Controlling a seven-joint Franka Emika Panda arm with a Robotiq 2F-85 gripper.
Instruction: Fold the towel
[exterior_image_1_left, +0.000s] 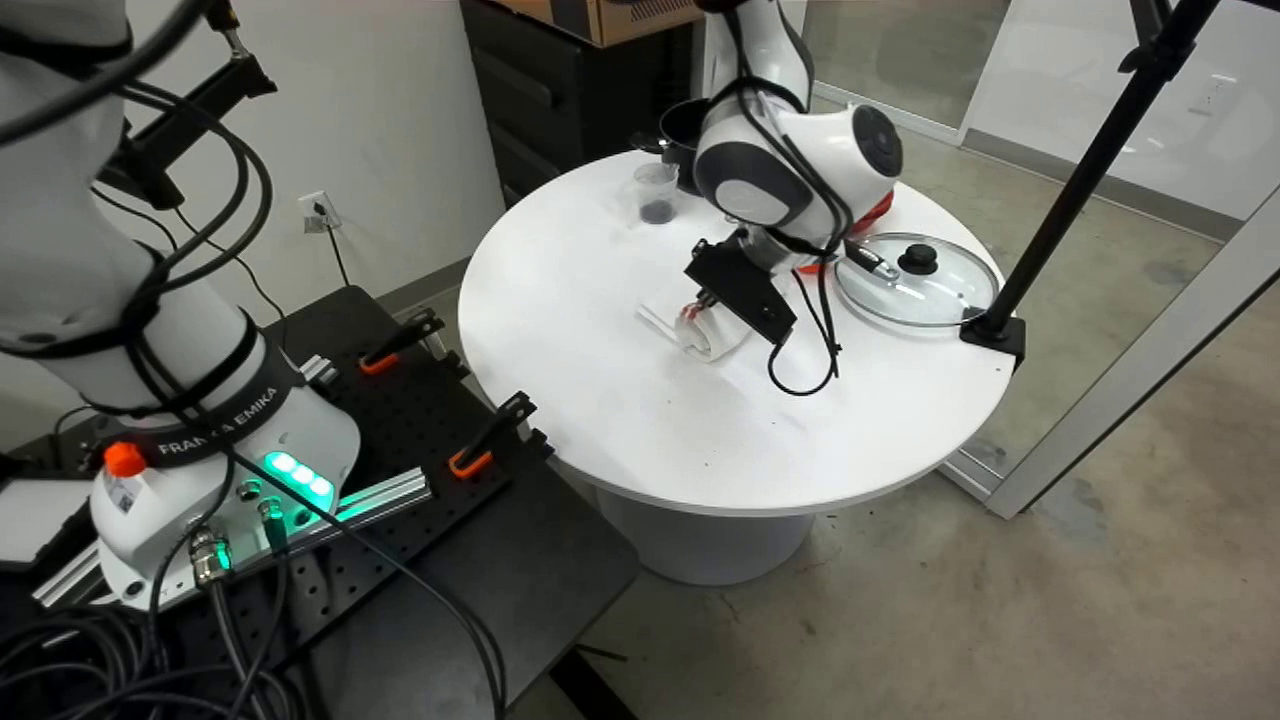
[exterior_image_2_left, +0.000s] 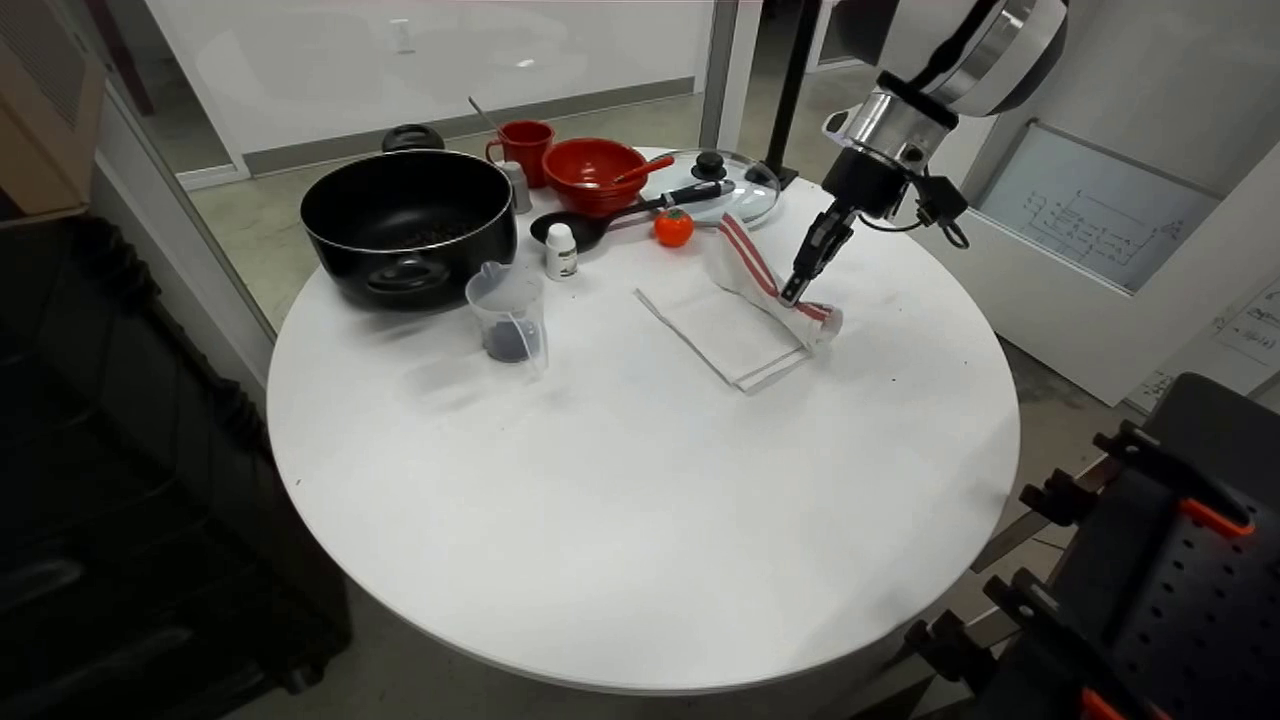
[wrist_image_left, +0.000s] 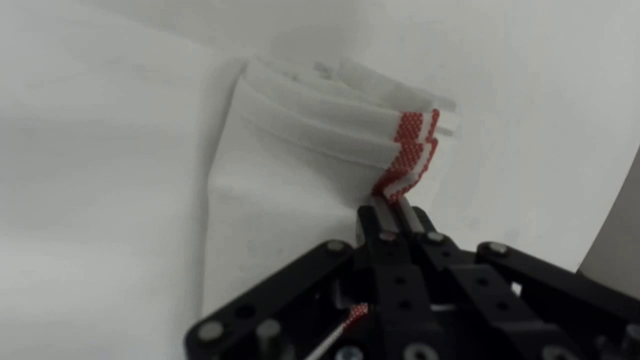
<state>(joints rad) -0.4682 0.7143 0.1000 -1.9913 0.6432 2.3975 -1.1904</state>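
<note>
The gripper (wrist_image_left: 392, 202) pinches the towel (wrist_image_left: 295, 165) by its red-striped edge; the arm (exterior_image_1_left: 755, 165) slants down over the round table (exterior_image_2_left: 620, 520). The towel lies there well inside the rim, partly flat, striped side curled up, with broad open surface in front of it in an exterior view. Also on the table: one pot (exterior_image_2_left: 345, 255), one lid (exterior_image_1_left: 925, 292), one ladle (exterior_image_2_left: 582, 232), one bowl (exterior_image_2_left: 598, 202), one jug (exterior_image_2_left: 505, 300), one mug (exterior_image_2_left: 527, 150), one tomato (exterior_image_2_left: 673, 228), one white bottle (exterior_image_2_left: 562, 258).

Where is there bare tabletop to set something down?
In an exterior view: a broad stretch between the clear jug, towel and near table rim; a smaller gap between jug and towel. Crowded: the far side, with black pot, red bowl and glass lid.
</note>
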